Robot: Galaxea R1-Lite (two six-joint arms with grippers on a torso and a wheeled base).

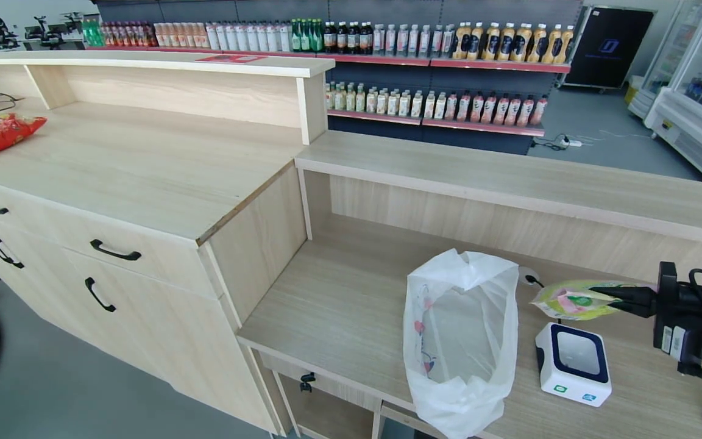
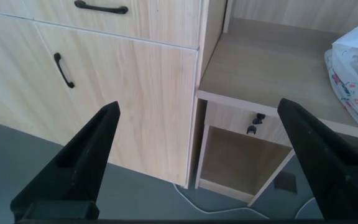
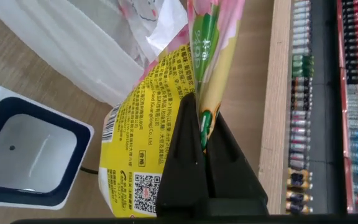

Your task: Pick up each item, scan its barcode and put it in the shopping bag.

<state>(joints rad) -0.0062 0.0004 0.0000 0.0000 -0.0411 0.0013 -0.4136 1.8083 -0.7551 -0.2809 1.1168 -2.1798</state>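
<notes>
Head view: high, angled forward and down over lower counter [image 1: 339,305], shelves [image 1: 436,91] beyond.
Left wrist view: low, near cabinet front [image 2: 135,106].
Right wrist view: close against snack packet [image 3: 154,93], above scanner [image 3: 30,155].
Shared by all three: shopping bag [image 1: 460,341].

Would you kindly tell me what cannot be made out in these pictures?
1. The yellow snack packet: in the right wrist view, one end is cut off by the picture's edge and the right gripper covers its middle.
2. The shopping bag: in the head view, the edge cuts off its bottom.
</notes>
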